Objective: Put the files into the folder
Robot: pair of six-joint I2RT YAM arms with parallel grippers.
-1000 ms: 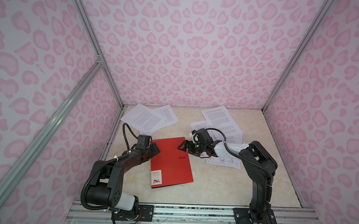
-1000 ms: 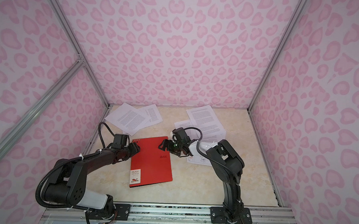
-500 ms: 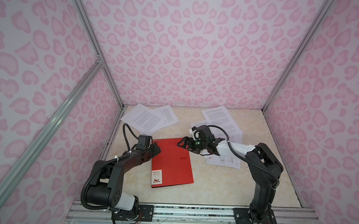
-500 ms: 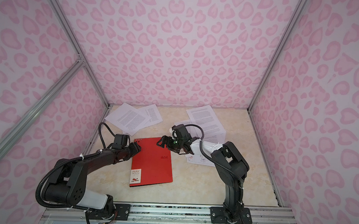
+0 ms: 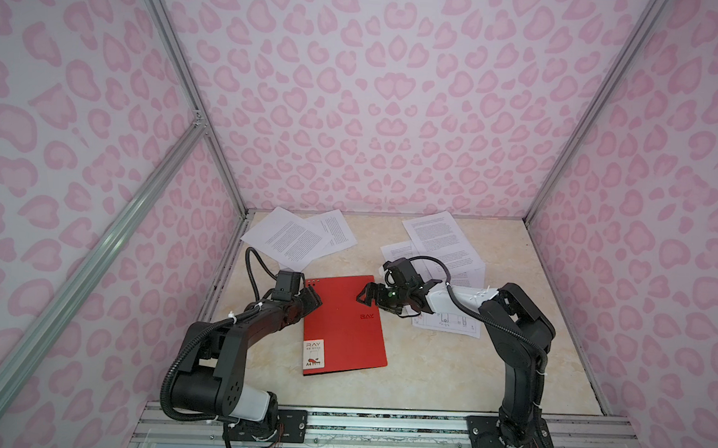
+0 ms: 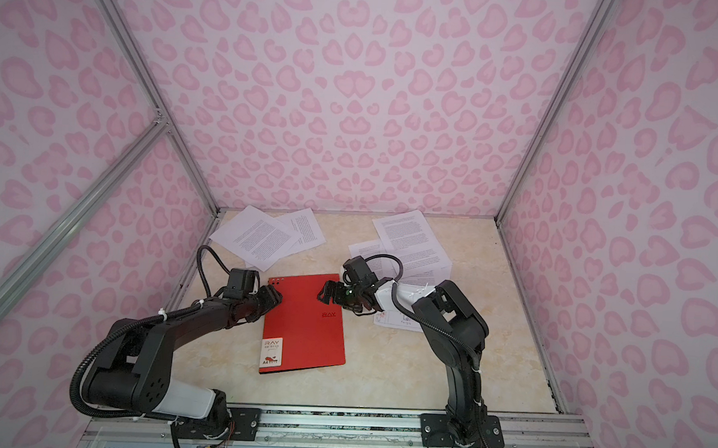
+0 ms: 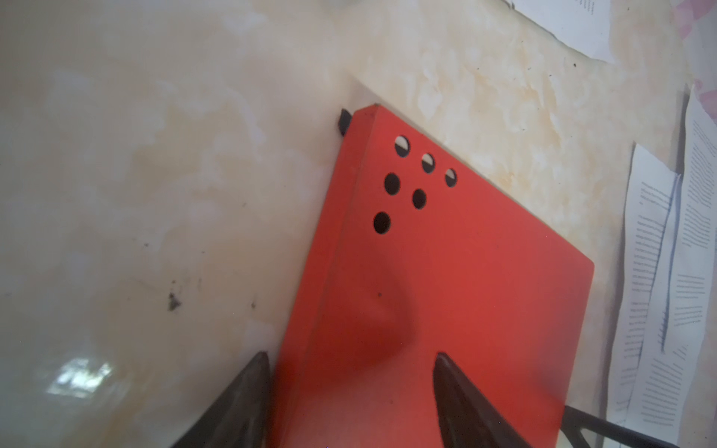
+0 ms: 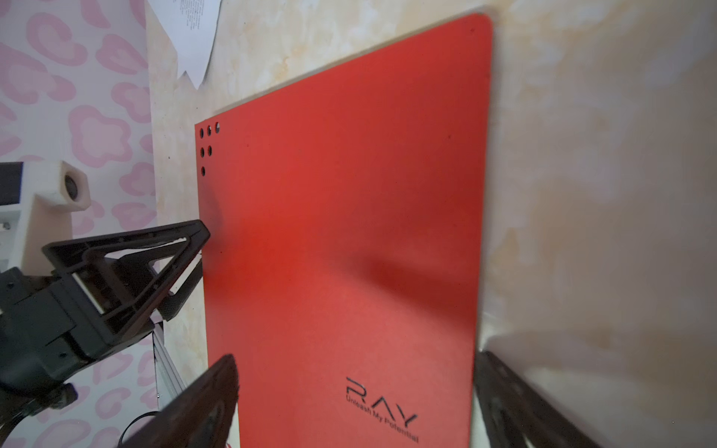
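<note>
Folder (image 5: 344, 324) lies flat mid-table (image 5: 425, 373). Back-left files (image 5: 294, 239) overlap behind it, nr the corner. Back-right files (image 5: 440, 241) are piled opp., w/ a drawing sheet (image 5: 448, 322) just right of folder. L gripper (image 5: 313, 301) sits at folder's left edge, R gripper (image 5: 364, 296) at its right edge.

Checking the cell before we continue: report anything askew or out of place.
The printed sheets lie scattered in two crooked, overlapping heaps across the back half of the table. The red folder lies closed and slightly skewed; a small black tab pokes out at its punched corner. Nothing looks torn or spilled.
</note>
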